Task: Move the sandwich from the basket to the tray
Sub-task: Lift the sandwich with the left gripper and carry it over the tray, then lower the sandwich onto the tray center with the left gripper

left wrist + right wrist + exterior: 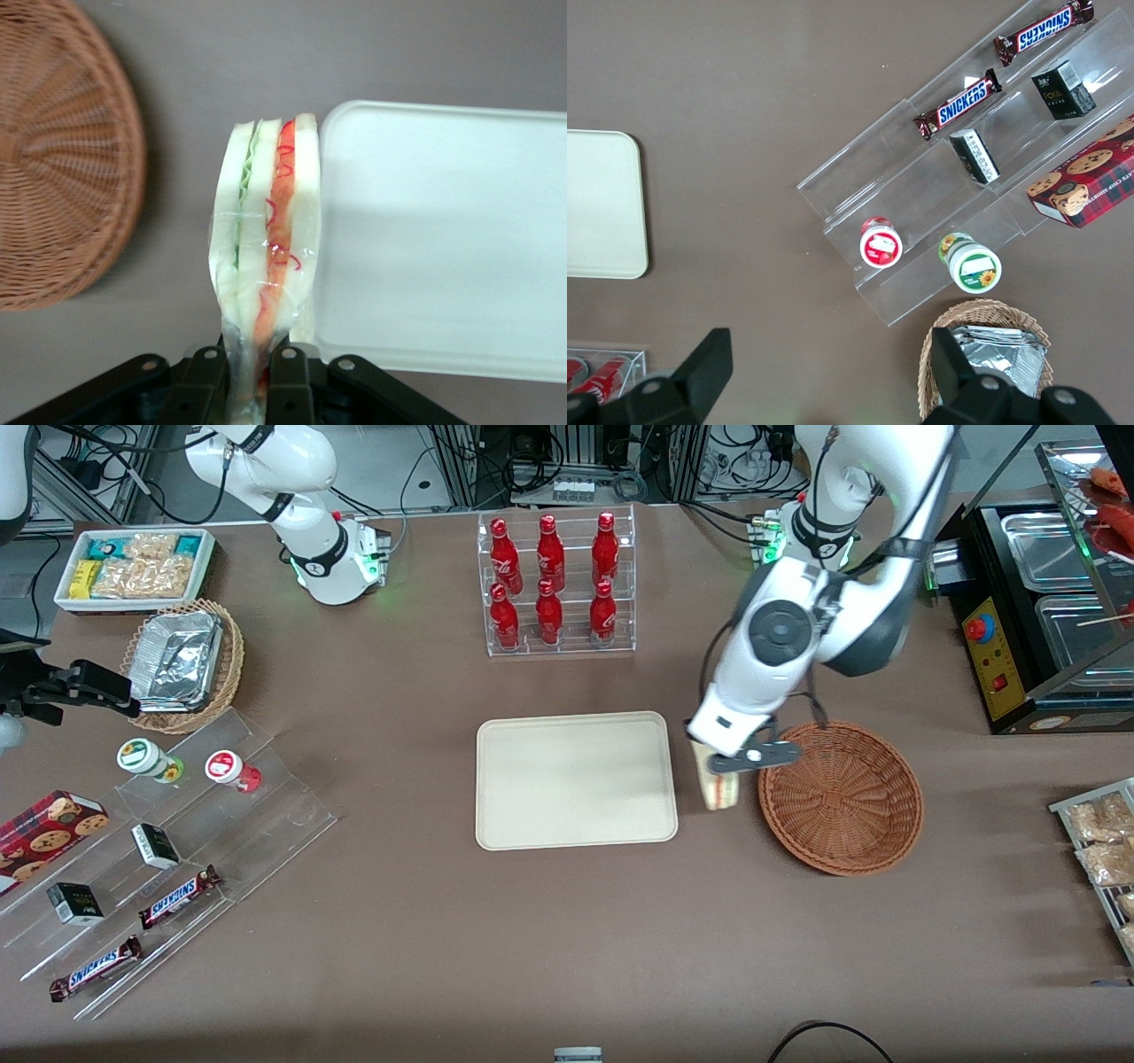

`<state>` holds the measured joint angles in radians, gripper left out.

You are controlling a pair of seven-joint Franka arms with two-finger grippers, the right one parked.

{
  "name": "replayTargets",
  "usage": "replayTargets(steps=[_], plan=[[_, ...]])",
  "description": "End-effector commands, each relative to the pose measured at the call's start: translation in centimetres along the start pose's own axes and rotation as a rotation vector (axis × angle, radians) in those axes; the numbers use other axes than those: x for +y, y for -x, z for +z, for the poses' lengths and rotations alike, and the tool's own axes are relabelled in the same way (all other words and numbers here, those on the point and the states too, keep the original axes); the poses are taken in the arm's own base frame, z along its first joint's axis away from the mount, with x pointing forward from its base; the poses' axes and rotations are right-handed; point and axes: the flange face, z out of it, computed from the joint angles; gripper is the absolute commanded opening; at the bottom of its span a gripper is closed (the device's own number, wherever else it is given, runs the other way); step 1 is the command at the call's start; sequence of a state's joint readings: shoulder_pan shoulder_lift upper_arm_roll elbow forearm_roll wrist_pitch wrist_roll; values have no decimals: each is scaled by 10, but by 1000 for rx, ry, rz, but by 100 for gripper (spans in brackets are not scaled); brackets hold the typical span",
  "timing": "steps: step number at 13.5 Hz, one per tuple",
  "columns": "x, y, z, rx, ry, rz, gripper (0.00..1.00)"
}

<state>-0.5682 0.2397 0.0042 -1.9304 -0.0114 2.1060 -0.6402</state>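
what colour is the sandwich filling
Orange-red and green in the sandwich, gripper holding it; left wrist view.

The brown surface point(399, 957) has a flat tray point(576, 779) lying on it. A round basket point(842, 797) sits beside the tray. A clear rack of red bottles point(556, 583) stands farther from the camera than the tray.

The gripper point(246, 376) is closed on the narrow end of the sandwich point(266, 257), with one black finger point(205, 376) on each side of the clear wrapping. The sandwich hangs over the brown counter point(354, 53), between the basket point(62, 159) and the tray point(443, 239). Its edge with the green and orange-red layers lies just beside the tray's rim.
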Motion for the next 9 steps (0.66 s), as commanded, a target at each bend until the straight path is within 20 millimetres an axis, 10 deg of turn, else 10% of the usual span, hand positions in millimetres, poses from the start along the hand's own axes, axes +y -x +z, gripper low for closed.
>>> replayTargets(steps=[1,9], plan=[[51,0,10,0,-8,67,0],[161,13,54,-21,34,147,0]])
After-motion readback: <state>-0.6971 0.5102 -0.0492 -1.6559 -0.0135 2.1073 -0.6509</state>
